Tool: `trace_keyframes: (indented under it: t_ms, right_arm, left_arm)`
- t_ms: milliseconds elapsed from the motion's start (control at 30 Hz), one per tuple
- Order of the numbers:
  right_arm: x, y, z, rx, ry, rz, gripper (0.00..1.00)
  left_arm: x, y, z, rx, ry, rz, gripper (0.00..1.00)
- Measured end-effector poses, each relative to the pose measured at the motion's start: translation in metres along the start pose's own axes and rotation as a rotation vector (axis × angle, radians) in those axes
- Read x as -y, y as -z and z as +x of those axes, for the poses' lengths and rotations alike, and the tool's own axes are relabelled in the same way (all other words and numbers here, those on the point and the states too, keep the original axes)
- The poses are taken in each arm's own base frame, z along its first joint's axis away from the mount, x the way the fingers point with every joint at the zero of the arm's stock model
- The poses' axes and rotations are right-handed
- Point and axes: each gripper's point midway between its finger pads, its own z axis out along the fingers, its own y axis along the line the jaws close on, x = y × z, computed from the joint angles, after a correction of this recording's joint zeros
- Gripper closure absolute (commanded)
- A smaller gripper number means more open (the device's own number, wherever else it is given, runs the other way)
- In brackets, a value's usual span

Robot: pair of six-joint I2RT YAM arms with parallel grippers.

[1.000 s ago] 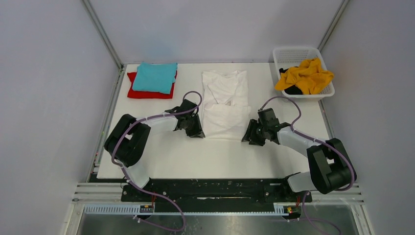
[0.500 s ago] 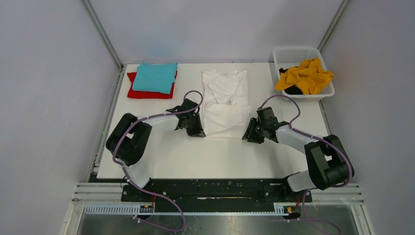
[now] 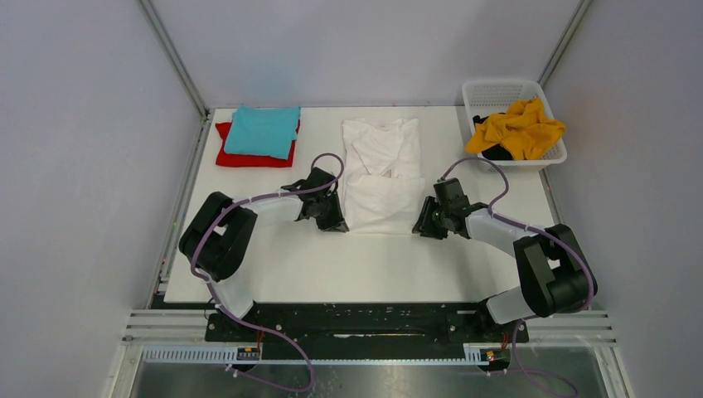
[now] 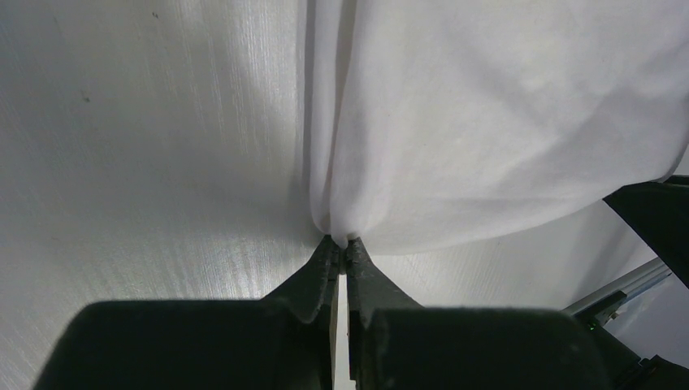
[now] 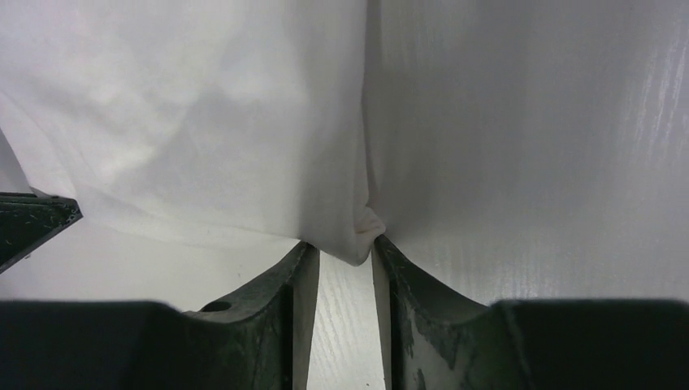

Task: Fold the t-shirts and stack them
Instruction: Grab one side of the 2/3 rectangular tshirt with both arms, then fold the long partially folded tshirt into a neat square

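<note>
The white shirt [image 3: 381, 178] lies partly folded mid-table [image 3: 332, 265]. The left gripper [image 4: 340, 246] has its jaws pinched tight on the shirt's near left corner. The right gripper [image 5: 341, 256] straddles the near right corner, jaws apart. Far left, the teal shirt [image 3: 264, 131] lies on the red shirt [image 3: 249, 157]. Far right, the yellow shirt [image 3: 518, 128] sits in the basket [image 3: 497, 88].

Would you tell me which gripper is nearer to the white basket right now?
Right. The right gripper is at the near right corner of the white t-shirt, toward the basket; the left gripper pinches its near left corner, across the shirt and farther away.
</note>
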Motion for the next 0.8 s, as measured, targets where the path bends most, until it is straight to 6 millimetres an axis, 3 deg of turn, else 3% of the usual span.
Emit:
trace_keyframes:
  t_ms: [233,400,533,667,800]
  right_arm:
    - [0.004,-0.003,-0.002,0.009,0.010,0.018,1.00]
    - [0.002,-0.004,-0.002,0.025,0.023,-0.009,1.00]
    - [0.006,0.005,0.011,0.019,0.047,-0.036,1.00]
    - [-0.005,0.030,0.026,0.048,0.131,-0.134,1.00]
    - [-0.036,0.062,0.044,0.093,0.296,-0.270,1.00]
  left_arm:
    - [0.000,0.000,0.000,0.002,-0.001,0.000,1.00]
    - [-0.001,0.001,0.001,0.009,-0.003,0.001,1.00]
    - [-0.009,0.010,0.013,0.006,-0.003,0.000,1.00]
    - [-0.009,0.031,0.032,-0.001,-0.020,0.038,1.00]
    - [0.000,0.062,0.047,0.007,-0.050,0.116,1.00]
